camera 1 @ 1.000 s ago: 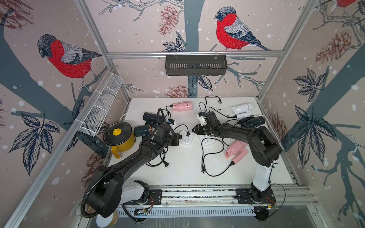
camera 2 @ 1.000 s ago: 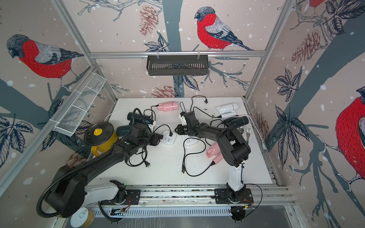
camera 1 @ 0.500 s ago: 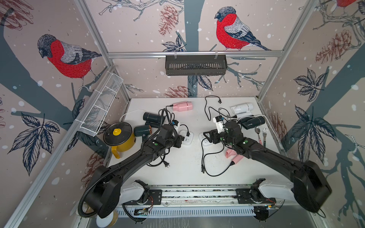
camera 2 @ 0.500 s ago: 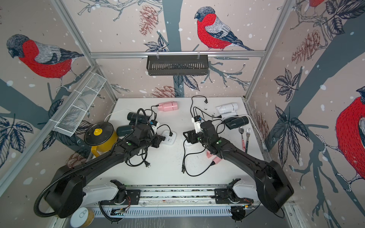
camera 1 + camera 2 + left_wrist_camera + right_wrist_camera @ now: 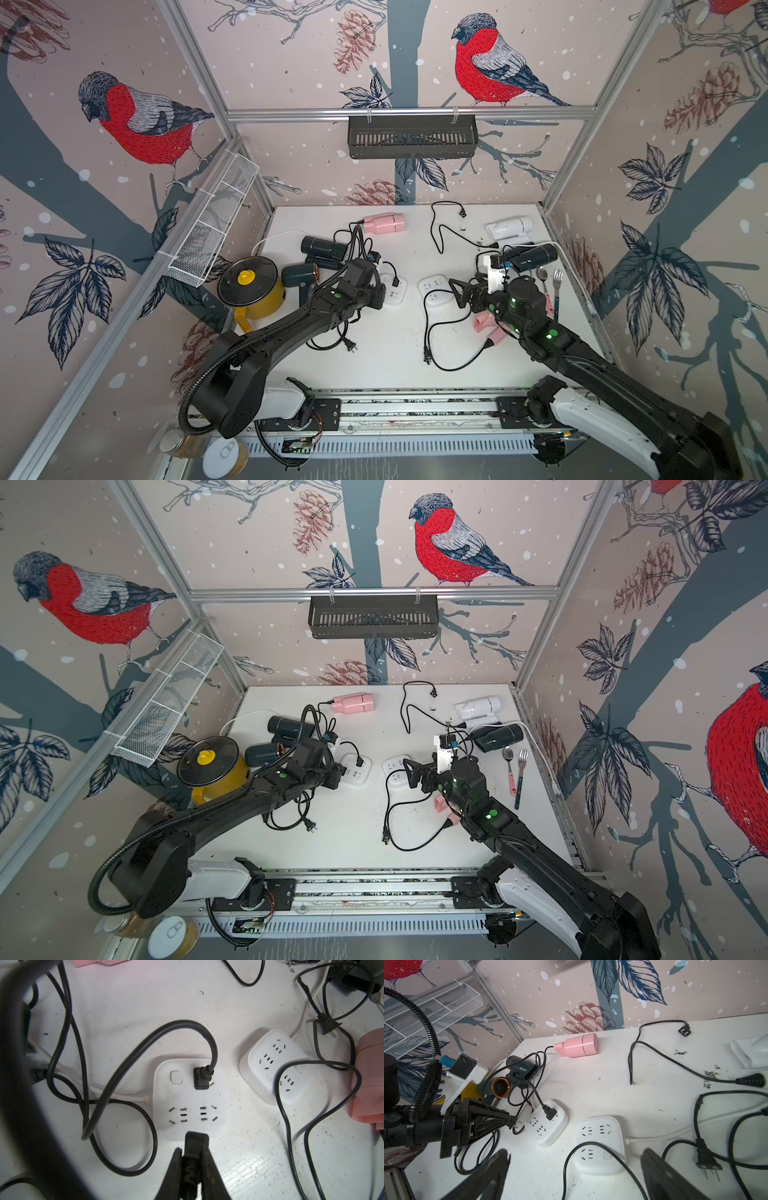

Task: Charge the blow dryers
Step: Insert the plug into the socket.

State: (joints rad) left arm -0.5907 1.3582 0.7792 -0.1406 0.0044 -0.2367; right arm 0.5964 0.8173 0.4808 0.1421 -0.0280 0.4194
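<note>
In a top view, finds small plastic blow dryers (image 5: 384, 223) scattered on white bench (image 5: 386, 332); at left wrist, left hand (image 5: 192, 1153) clamped on black plug (image 5: 196, 1139) just beside white square power strip (image 5: 182, 1097), likely shoving it aside if pins miss; at right wrist, right hand (image 5: 576, 1153) spread, empty.

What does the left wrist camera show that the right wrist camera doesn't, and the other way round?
Only the left wrist view: the pink dryer by the empty strip, at the picture's edge. Only the right wrist view: the wire basket, the white dryer, the wallpaper and the open right gripper. Both: the empty strip, the other strip with a plug in, and the left gripper shut on a second plug.
</note>
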